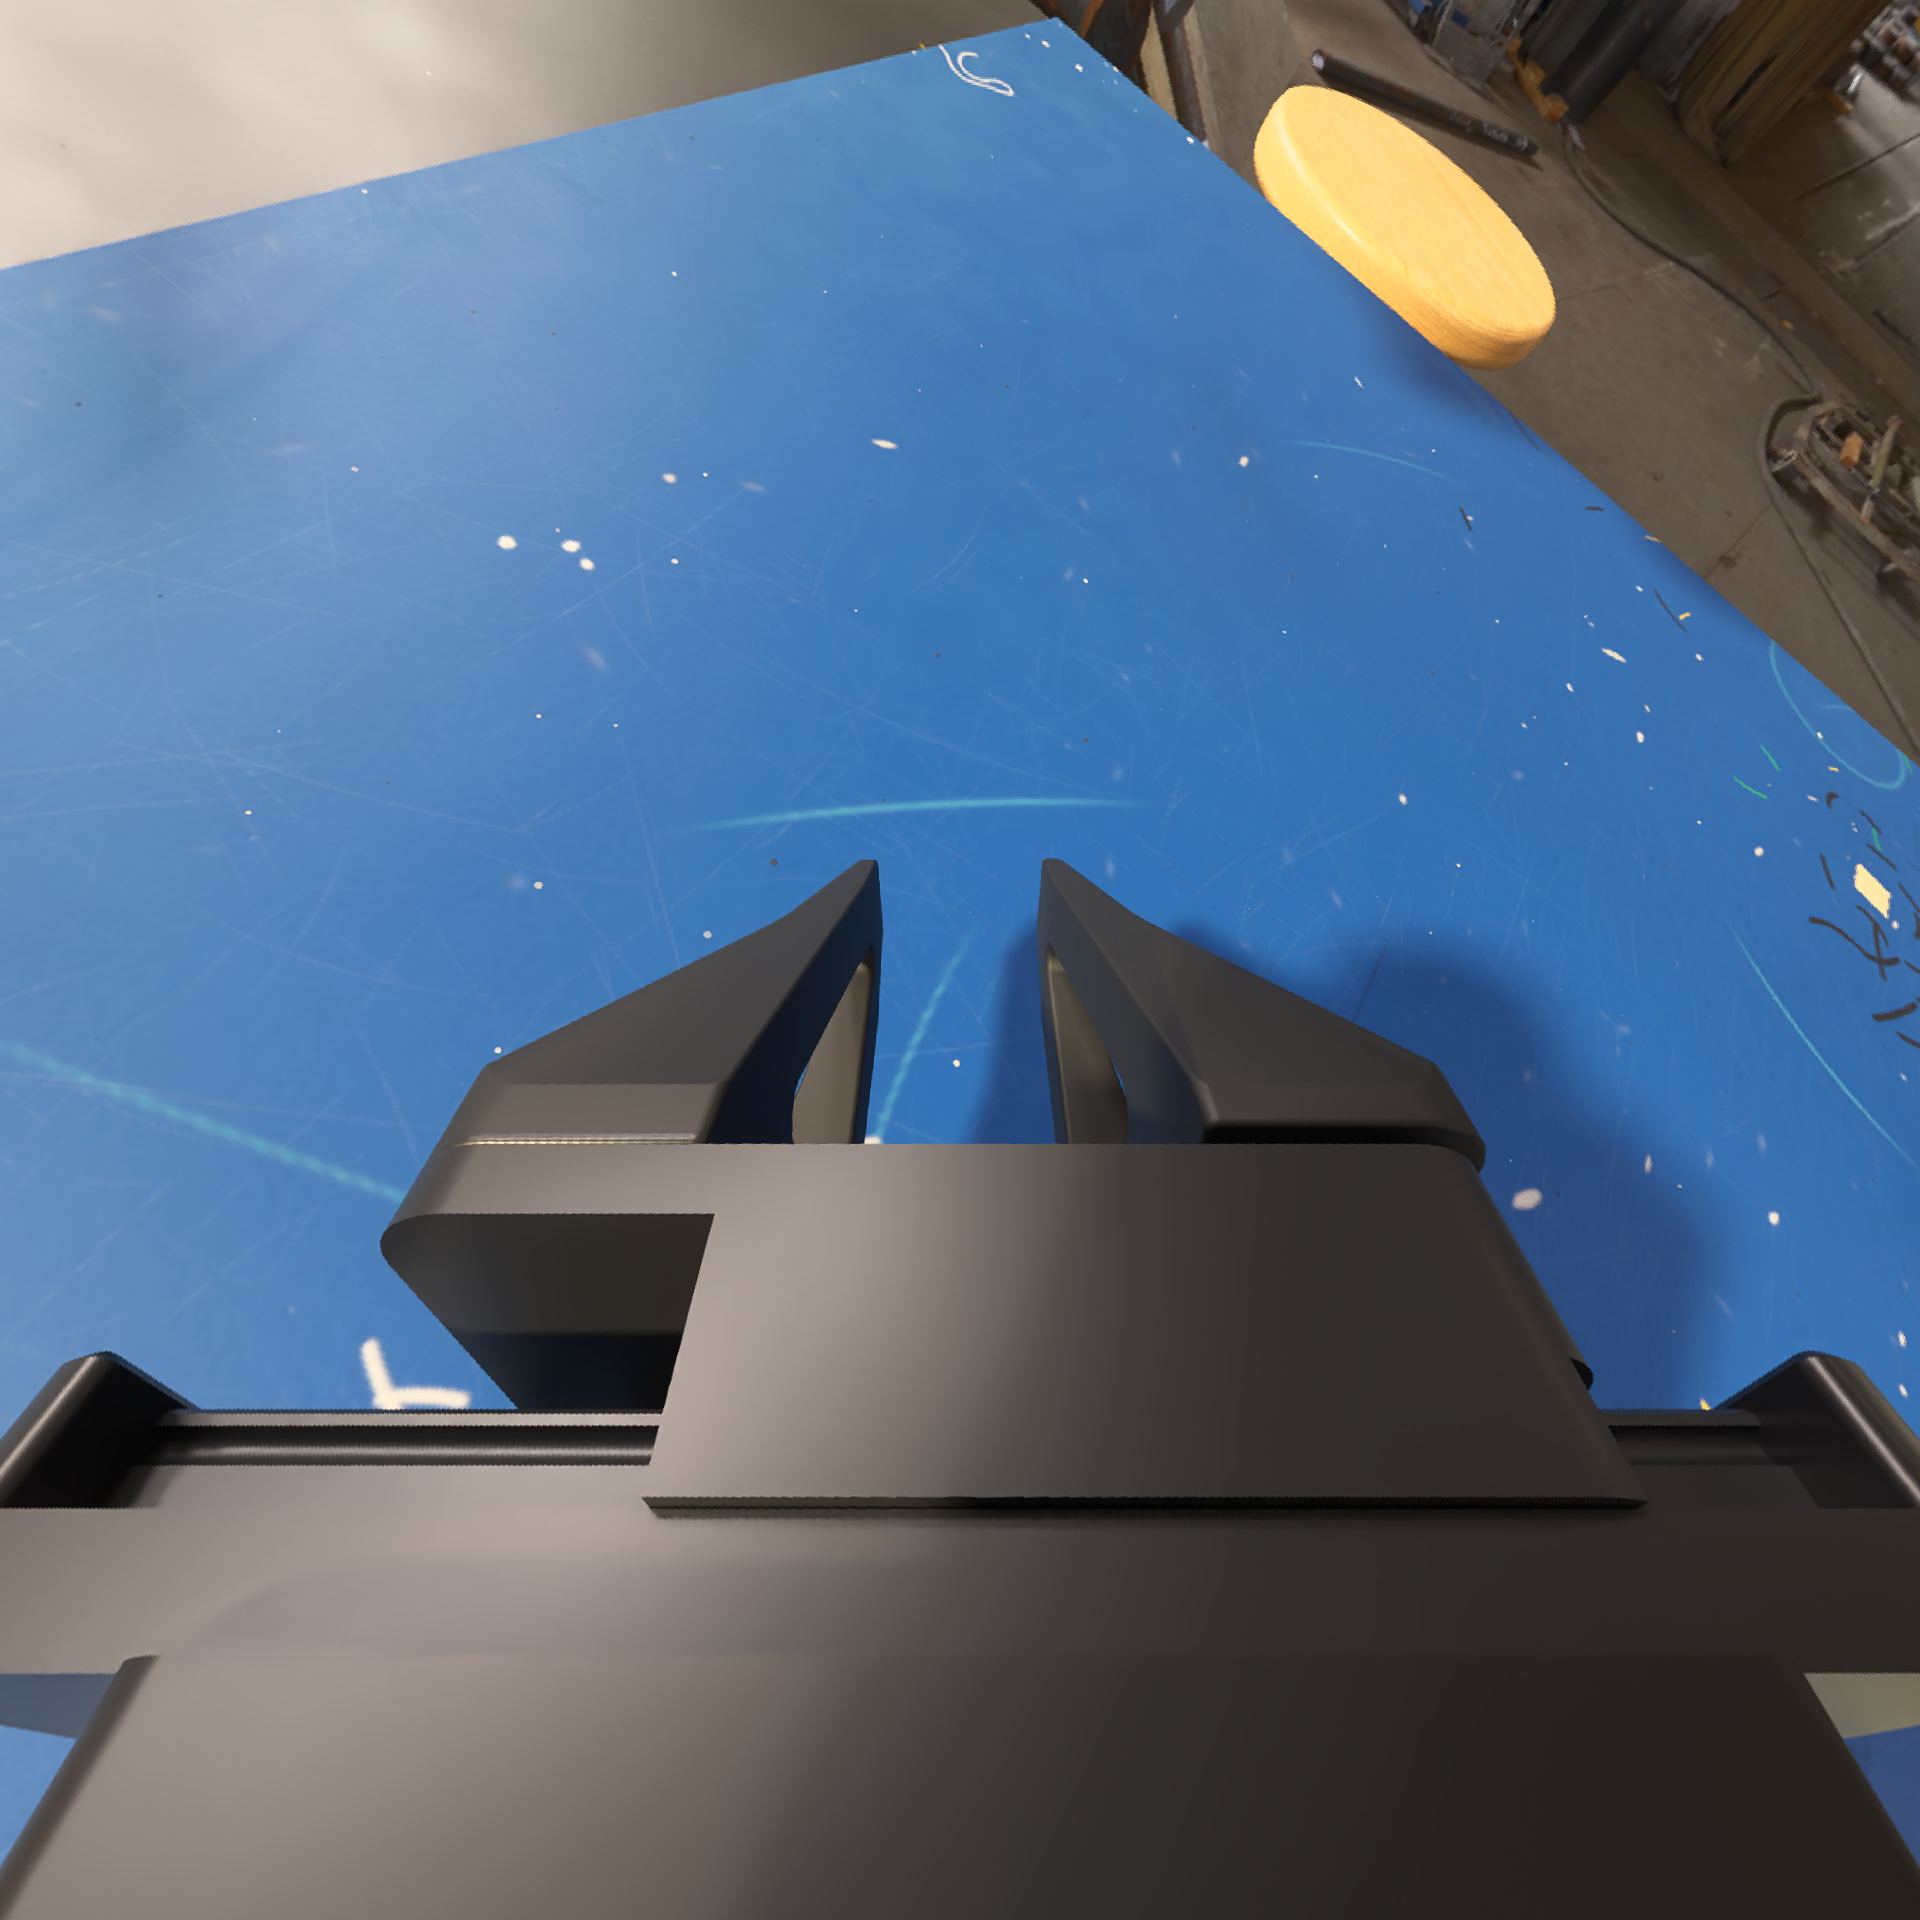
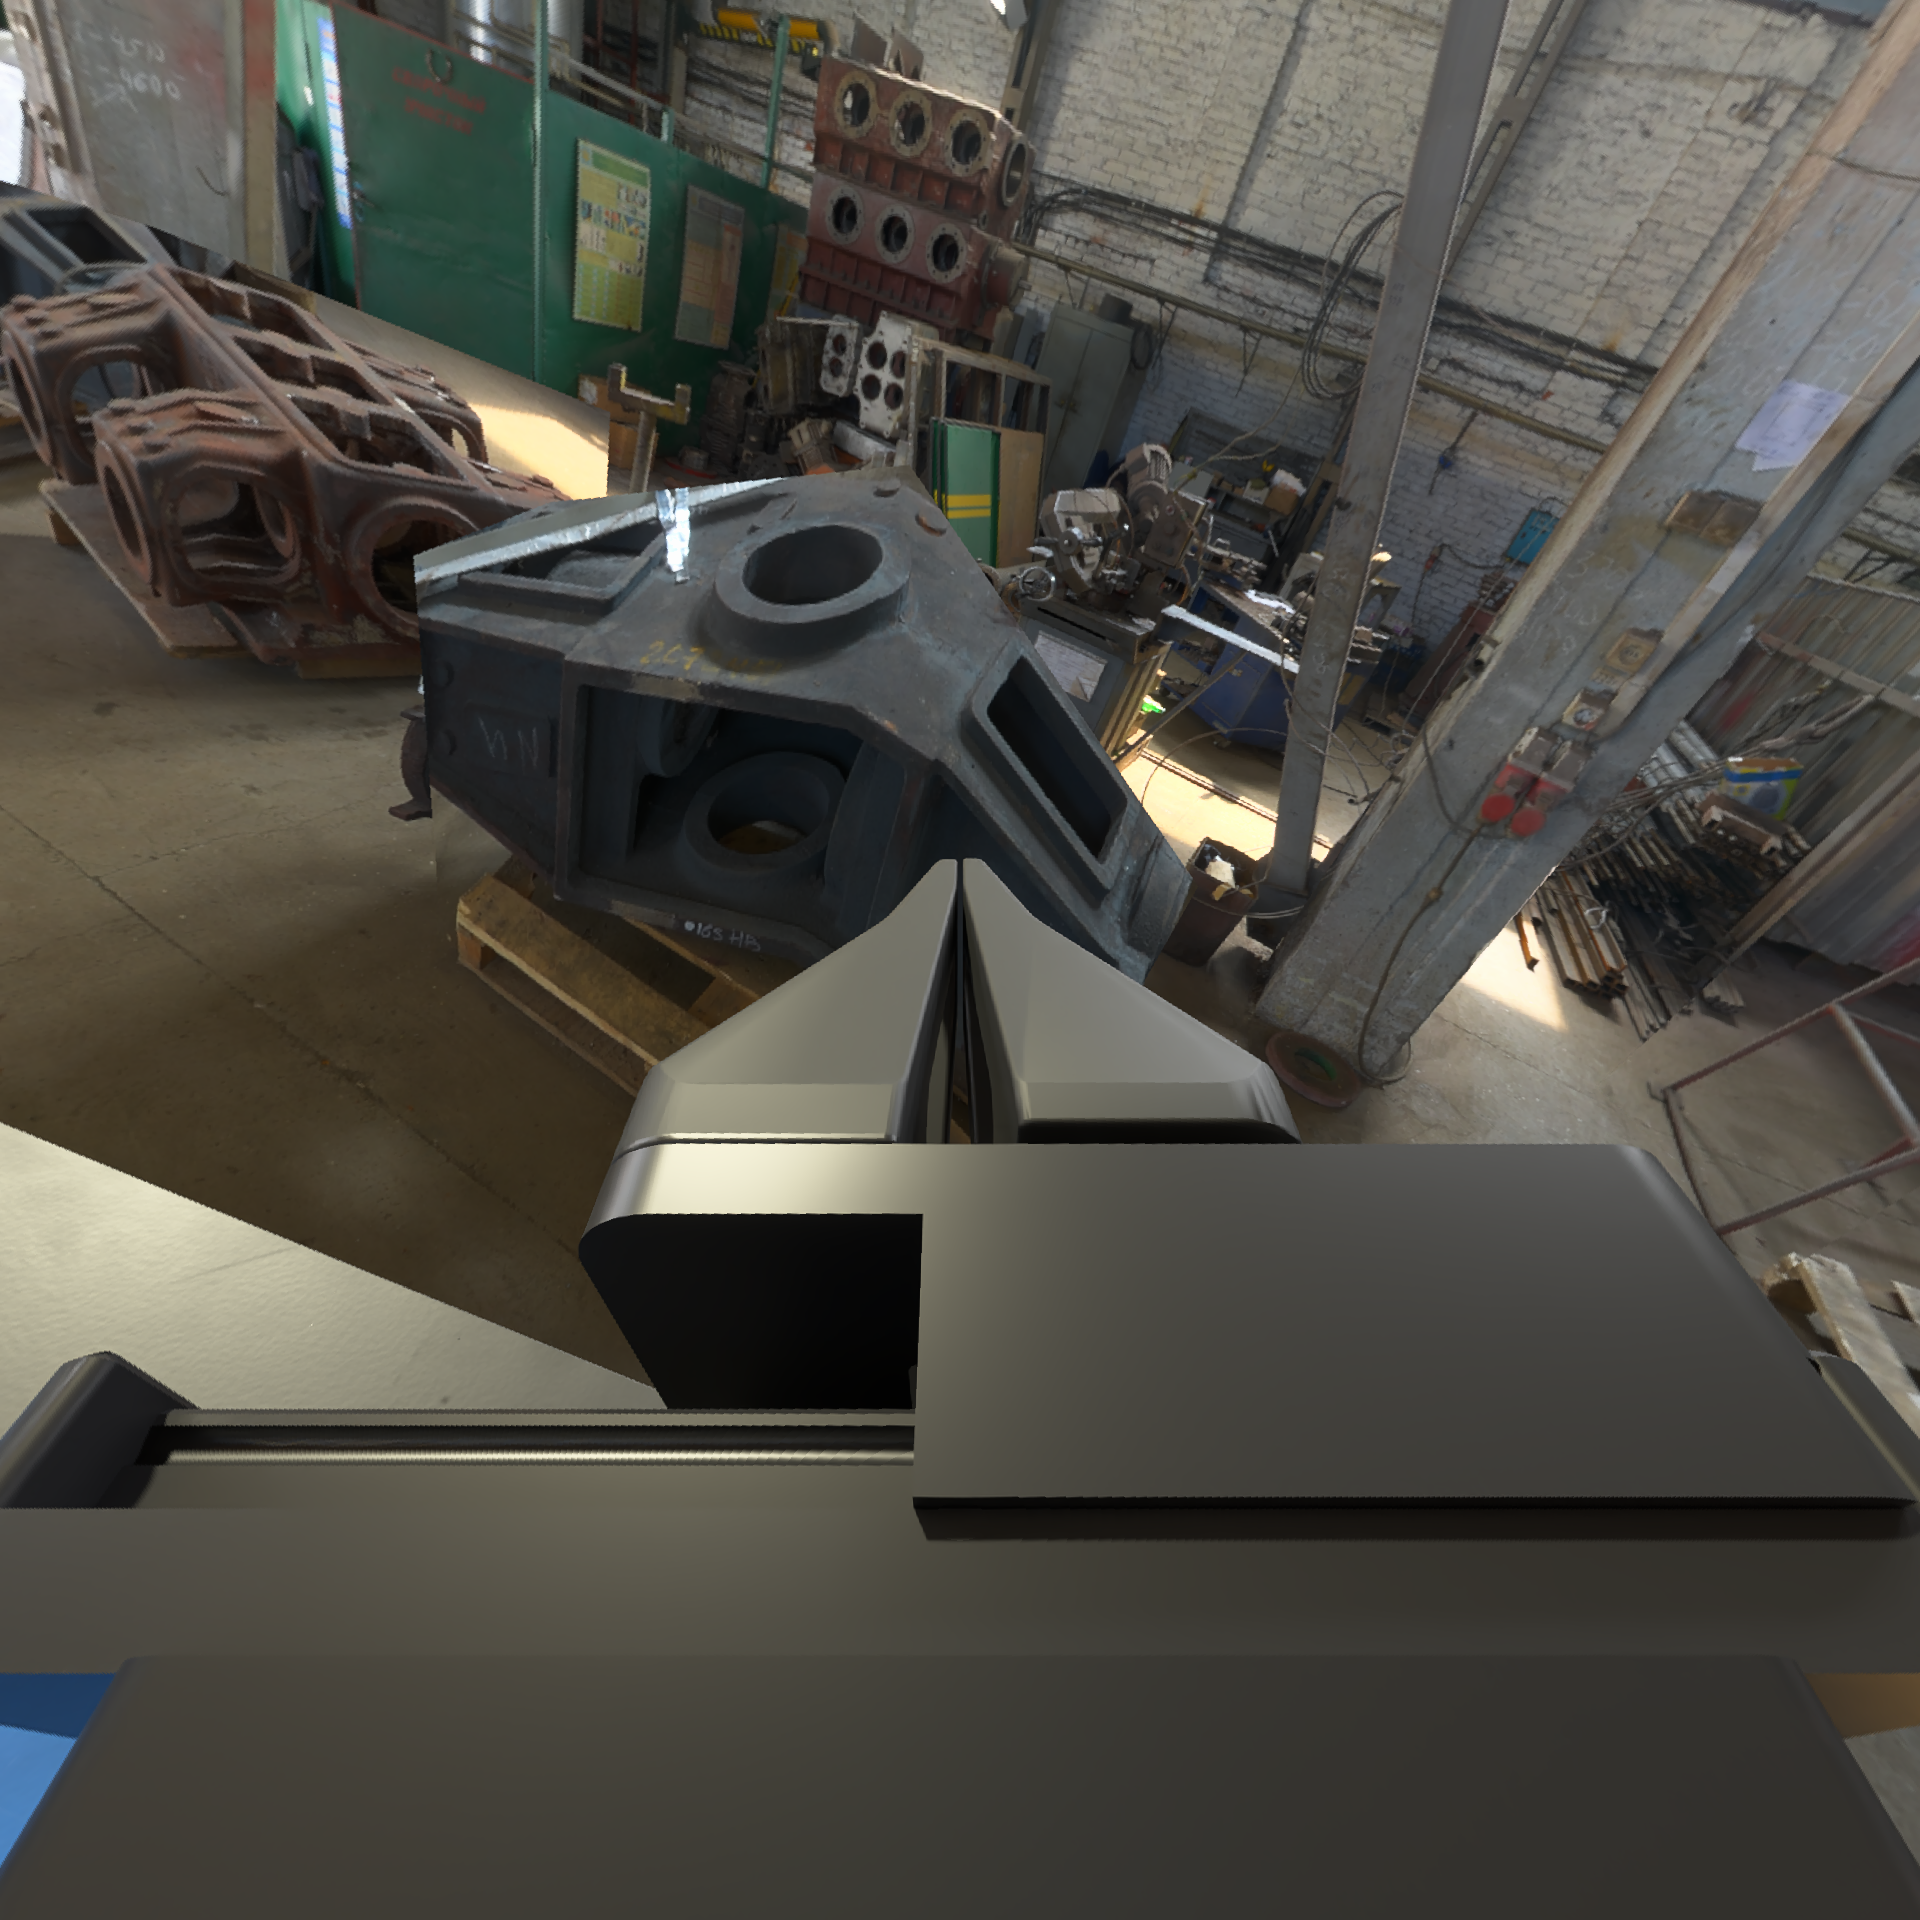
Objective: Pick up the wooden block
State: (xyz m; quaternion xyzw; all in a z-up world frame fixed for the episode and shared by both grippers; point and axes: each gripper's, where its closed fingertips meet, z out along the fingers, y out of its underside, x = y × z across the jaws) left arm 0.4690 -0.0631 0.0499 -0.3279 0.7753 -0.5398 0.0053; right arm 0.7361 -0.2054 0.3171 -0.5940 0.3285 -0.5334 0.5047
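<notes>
— Where is the wooden block (image 1: 1403,223) lying?
— It is sitting at the far right edge of the blue table (image 1: 623,520), well apart from the left gripper (image 1: 959,883), whose jaws are standing narrowly parted, holding nothing.
— And the right gripper (image 2: 959,883)?
— Its jaws are pressing together, empty.

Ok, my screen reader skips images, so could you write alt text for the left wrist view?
A round, flat, pale wooden block lies at the far right edge of a scratched blue tabletop. The black two-finger left tool hovers open and empty, well short of it.
</notes>
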